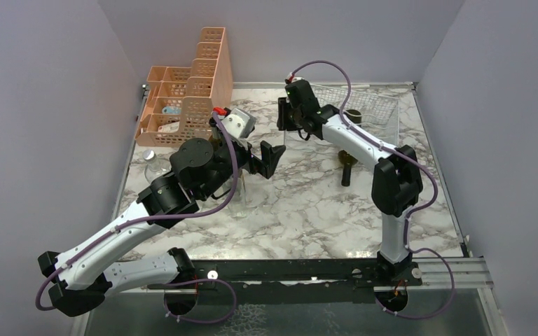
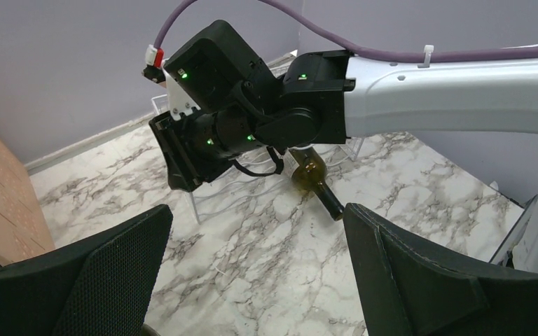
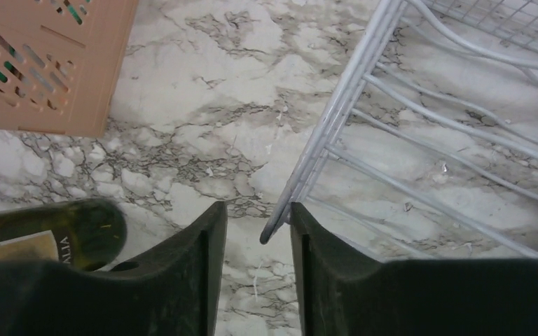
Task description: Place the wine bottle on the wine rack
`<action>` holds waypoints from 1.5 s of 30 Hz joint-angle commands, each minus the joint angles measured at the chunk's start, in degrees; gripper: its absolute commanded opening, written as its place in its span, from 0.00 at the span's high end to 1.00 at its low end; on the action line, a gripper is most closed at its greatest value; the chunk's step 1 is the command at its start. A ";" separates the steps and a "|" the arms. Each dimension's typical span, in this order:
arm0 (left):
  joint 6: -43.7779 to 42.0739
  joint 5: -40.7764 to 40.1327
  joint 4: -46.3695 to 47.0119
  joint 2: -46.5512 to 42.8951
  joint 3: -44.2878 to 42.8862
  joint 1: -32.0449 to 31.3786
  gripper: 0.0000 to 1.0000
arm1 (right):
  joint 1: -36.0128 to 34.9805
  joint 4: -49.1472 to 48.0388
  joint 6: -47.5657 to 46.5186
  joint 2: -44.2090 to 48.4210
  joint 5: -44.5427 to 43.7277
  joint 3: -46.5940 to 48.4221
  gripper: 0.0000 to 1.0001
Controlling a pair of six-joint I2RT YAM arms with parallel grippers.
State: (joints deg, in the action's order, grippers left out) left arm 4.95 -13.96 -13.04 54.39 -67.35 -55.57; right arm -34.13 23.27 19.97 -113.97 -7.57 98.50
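Overhanging lilac-walled marble table (image 1: 287, 210), left gripper (image 2: 256, 231) gapes, right gripper (image 3: 258, 210) releases wine rack (image 3: 336, 115).

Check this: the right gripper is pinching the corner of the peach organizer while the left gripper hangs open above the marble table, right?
Not quite. The right wrist view shows the right gripper opening around the corner of the wine rack, not the peach organizer, which stands apart. The left gripper does hang open above the marble table.
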 commanded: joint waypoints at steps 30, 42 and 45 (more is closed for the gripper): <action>-7.13 -13.59 -3.48 -9.39 -11.93 0.02 0.01 | -25.09 -15.17 -14.61 28.91 17.92 -21.76 0.34; -7.24 -14.00 -3.73 -11.16 -10.63 0.02 0.01 | -28.30 -18.35 -17.66 21.60 16.98 -18.61 0.33; -7.00 -13.99 -3.96 -11.45 -10.44 0.01 0.01 | -28.98 -21.08 -18.85 20.28 16.97 -19.06 0.39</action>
State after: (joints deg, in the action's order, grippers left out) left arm -1.58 -26.50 -16.45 43.88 -78.26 -55.57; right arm -61.89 7.38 3.46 -92.03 10.76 77.80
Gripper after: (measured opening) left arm 0.989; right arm 0.646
